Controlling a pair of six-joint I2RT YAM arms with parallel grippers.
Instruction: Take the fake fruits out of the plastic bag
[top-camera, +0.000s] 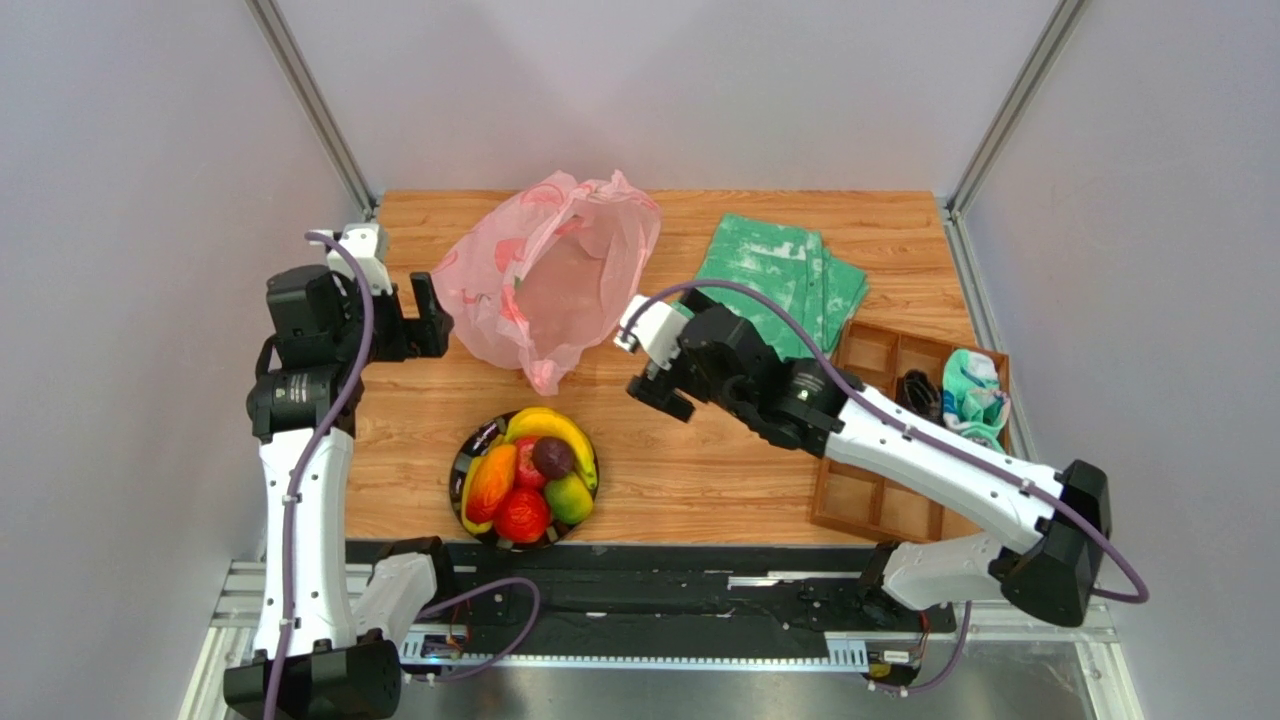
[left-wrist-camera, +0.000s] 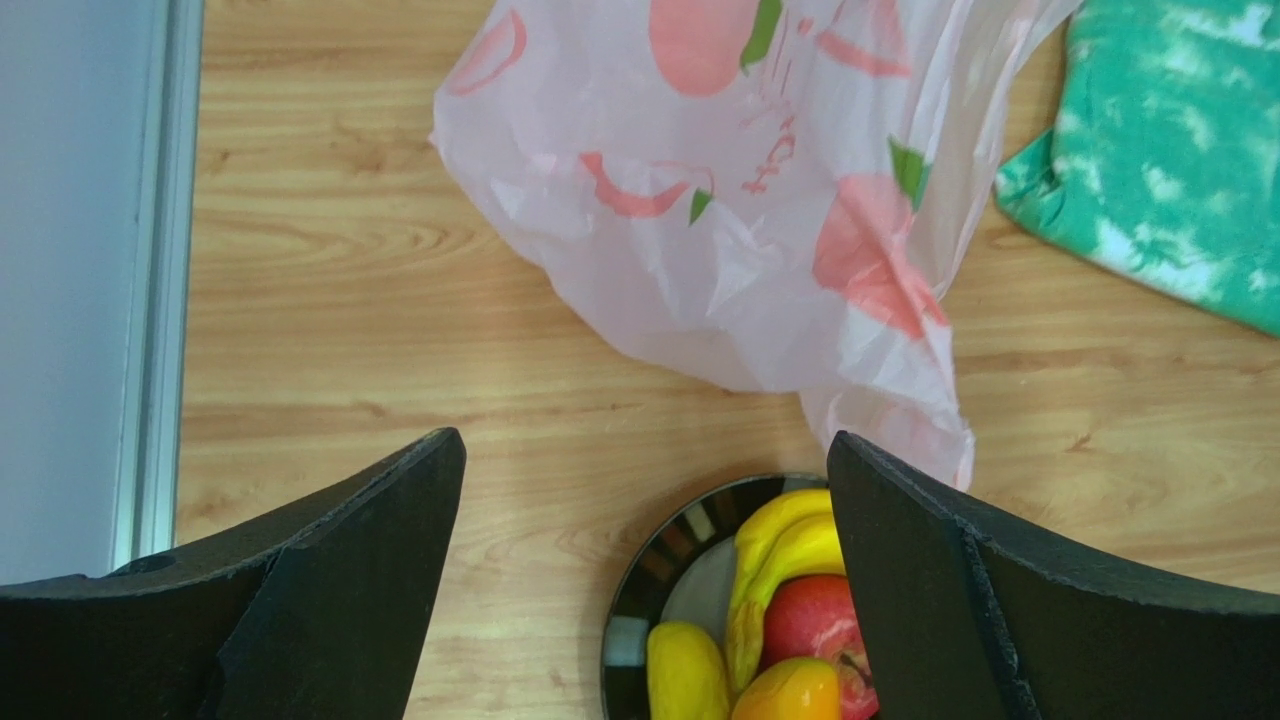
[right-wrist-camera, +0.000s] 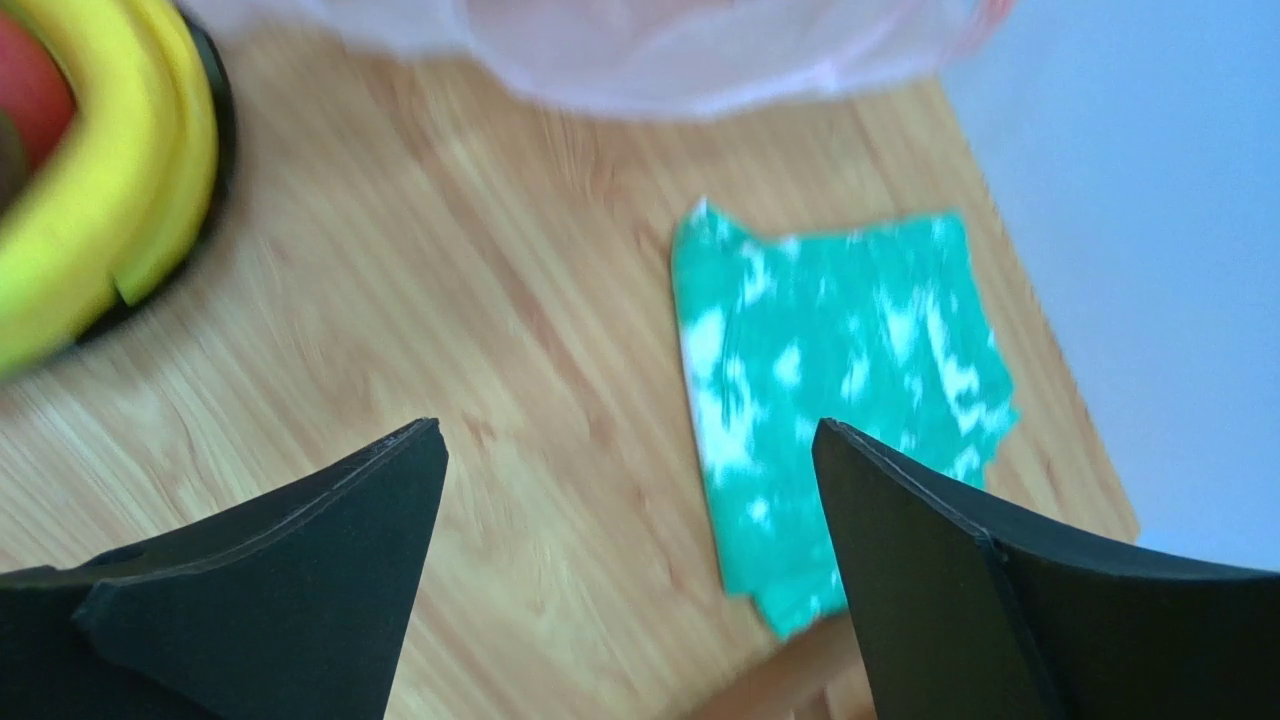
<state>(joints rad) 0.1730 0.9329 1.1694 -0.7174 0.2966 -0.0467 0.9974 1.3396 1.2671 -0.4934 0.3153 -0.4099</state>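
Note:
The pink plastic bag (top-camera: 550, 276) lies crumpled at the back middle of the table, its mouth facing front; I see no fruit inside it. It also shows in the left wrist view (left-wrist-camera: 721, 195) and along the top of the right wrist view (right-wrist-camera: 676, 45). The fake fruits (top-camera: 529, 473), bananas, apples, plum, orange and mango, sit in a dark round bowl (top-camera: 460, 465) in front of the bag. Bananas (left-wrist-camera: 781, 548) and a red apple (left-wrist-camera: 812, 623) show in the left wrist view. My left gripper (top-camera: 430, 314) is open and empty left of the bag. My right gripper (top-camera: 643, 357) is open and empty right of the bag.
A folded green-and-white cloth (top-camera: 781, 278) lies at the back right, also in the right wrist view (right-wrist-camera: 834, 390). A brown compartment tray (top-camera: 864, 503) with small items stands at the right edge. A metal frame rail runs along the table's left side (left-wrist-camera: 150, 285).

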